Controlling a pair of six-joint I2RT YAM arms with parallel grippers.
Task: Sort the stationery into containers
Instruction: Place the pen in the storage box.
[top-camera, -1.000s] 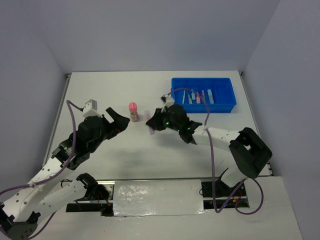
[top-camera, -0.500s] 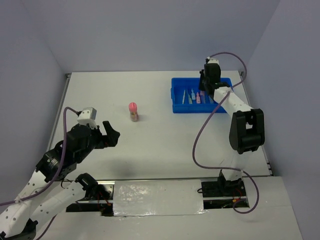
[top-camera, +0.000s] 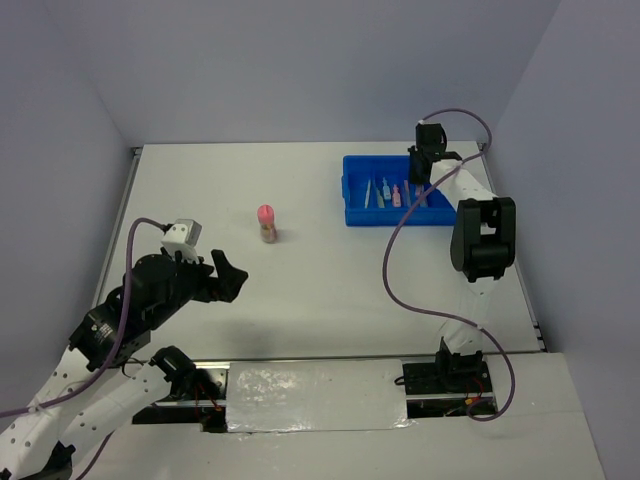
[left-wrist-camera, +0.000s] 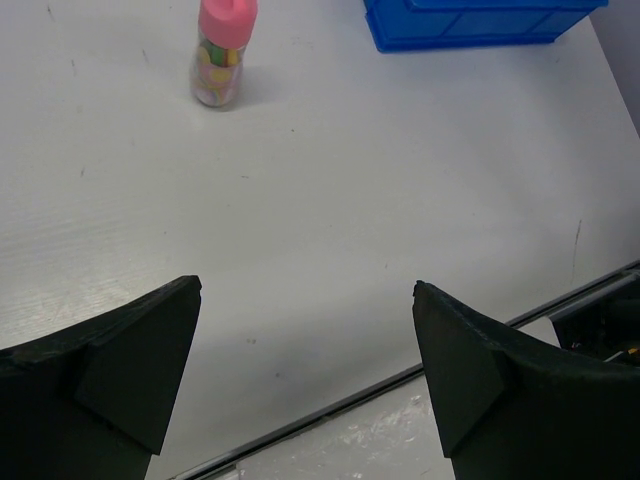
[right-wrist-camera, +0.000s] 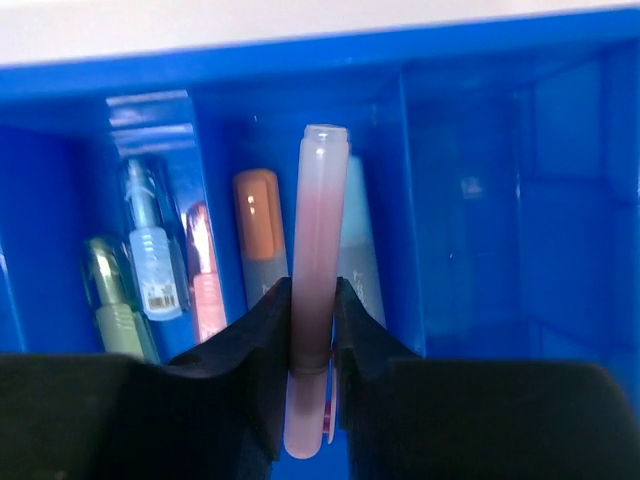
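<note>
- Stationery (top-camera: 392, 194) is in two places: one piece alone on the white table (top-camera: 330, 290), the others at the blue tray (top-camera: 395, 220) on the far right.
- Left gripper (top-camera: 228, 275) hangs over the near-left part of the table. Its fingers (left-wrist-camera: 130, 350) are spread wide with nothing between them, and only bare table shows in the gap.
- Pink-capped tube (top-camera: 266, 222) stands upright on the table, beyond the left gripper and well apart from it. It is also well left of the tray. The left wrist view shows it (left-wrist-camera: 222, 55) with coloured bits inside a clear body.
- Blue tray sits at the far right of the table, and its narrow compartments hold several pieces lying lengthwise. From the left these are a thin pale pen, a green highlighter (right-wrist-camera: 110, 295), a clear-blue one (right-wrist-camera: 150, 250), a pink one (right-wrist-camera: 203, 275), an orange-capped one (right-wrist-camera: 258, 225) and a light-blue one.
- Right gripper (top-camera: 424, 168) is over the right part of the tray, its fingers closed narrow on a pale pink highlighter (right-wrist-camera: 318, 220). The highlighter points away from the wrist camera, above the compartment holding the orange-capped one. Whether it touches the tray floor cannot be told.
</note>
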